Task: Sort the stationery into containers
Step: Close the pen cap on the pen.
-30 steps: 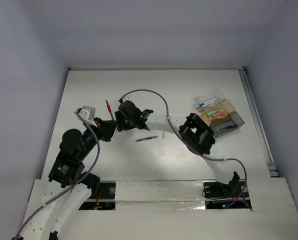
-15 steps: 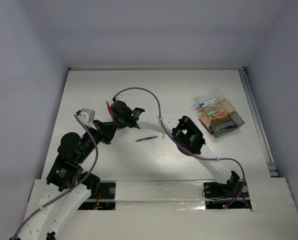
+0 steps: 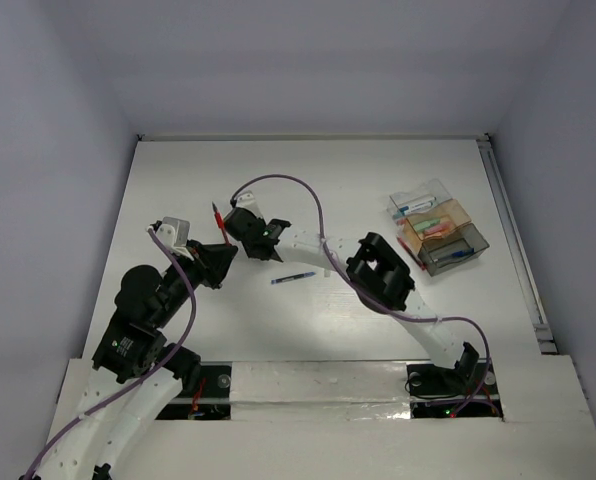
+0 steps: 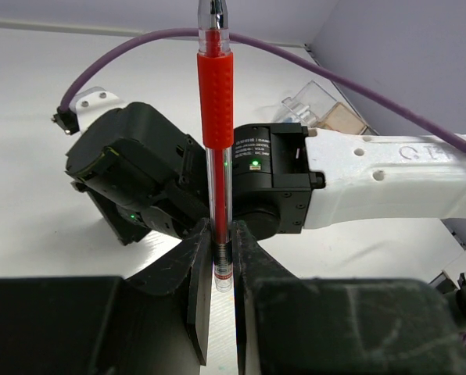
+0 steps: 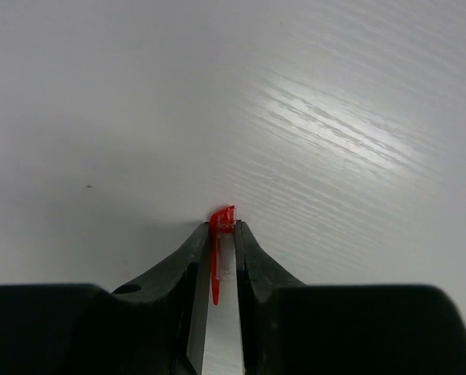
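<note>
Mid-table, left gripper (image 4: pixel 221 246) pinches clear-barrelled red-grip pen (image 4: pixel 216 94) upright; pen top cut off by frame. Right gripper (image 5: pixel 221 234) clamped on small red piece (image 5: pixel 222 217), mostly hidden btwn fingers; can't tell if it's part of pen.

I see the pen (image 4: pixel 216 94) clamped in the left gripper (image 4: pixel 221 269), sticking out ahead. The right gripper (image 5: pixel 222 242), just beyond, pinches a small piece (image 5: pixel 221 220). A second pen (image 3: pixel 293 279) lies on the table (image 3: pixel 378 180) right of both, with the containers (image 3: pixel 440 228) farther right.
</note>
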`<move>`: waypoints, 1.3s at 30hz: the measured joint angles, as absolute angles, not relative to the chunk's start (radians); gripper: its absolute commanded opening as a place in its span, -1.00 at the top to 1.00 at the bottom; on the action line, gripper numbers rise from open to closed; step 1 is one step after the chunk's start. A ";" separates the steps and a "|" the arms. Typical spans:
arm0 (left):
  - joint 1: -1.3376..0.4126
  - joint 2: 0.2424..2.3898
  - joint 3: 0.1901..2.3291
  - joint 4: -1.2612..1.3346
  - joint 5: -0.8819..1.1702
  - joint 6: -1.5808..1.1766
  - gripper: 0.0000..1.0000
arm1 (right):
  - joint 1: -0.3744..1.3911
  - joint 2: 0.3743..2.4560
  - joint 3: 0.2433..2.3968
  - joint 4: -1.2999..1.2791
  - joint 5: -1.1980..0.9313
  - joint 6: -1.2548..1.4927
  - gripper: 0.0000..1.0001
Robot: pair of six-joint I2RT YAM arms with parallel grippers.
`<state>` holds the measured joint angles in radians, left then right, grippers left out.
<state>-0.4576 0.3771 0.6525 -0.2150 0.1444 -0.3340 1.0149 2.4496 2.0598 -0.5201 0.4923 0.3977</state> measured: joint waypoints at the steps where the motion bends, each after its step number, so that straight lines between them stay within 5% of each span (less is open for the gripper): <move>1: -0.458 0.377 0.653 -0.215 0.144 -0.334 1.00 | 1.013 2.437 2.039 -0.520 0.501 0.390 0.41; 3: -0.458 0.379 0.653 -0.215 0.145 -0.334 1.00 | 1.010 2.419 2.005 -0.520 0.509 0.375 0.25; 11: -0.456 0.397 0.653 -0.215 0.146 -0.334 1.00 | 0.986 2.408 1.990 -0.512 0.480 0.347 0.23; 22: -0.436 0.421 0.653 -0.214 0.150 -0.334 1.00 | 0.935 2.368 1.926 -0.470 0.357 0.344 0.77; 24: -0.434 0.429 0.653 -0.214 0.150 -0.334 1.00 | 0.921 2.353 1.900 -0.452 0.321 0.346 1.00; 39: -0.411 0.587 0.652 -0.188 0.316 -0.333 1.00 | 0.846 1.948 1.342 -0.116 0.201 0.437 1.00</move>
<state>-0.4110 0.5873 0.6521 -0.1883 0.3157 -0.3328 0.8455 1.9476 1.3418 -0.1158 0.2012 0.4374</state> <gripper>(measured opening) 0.076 0.181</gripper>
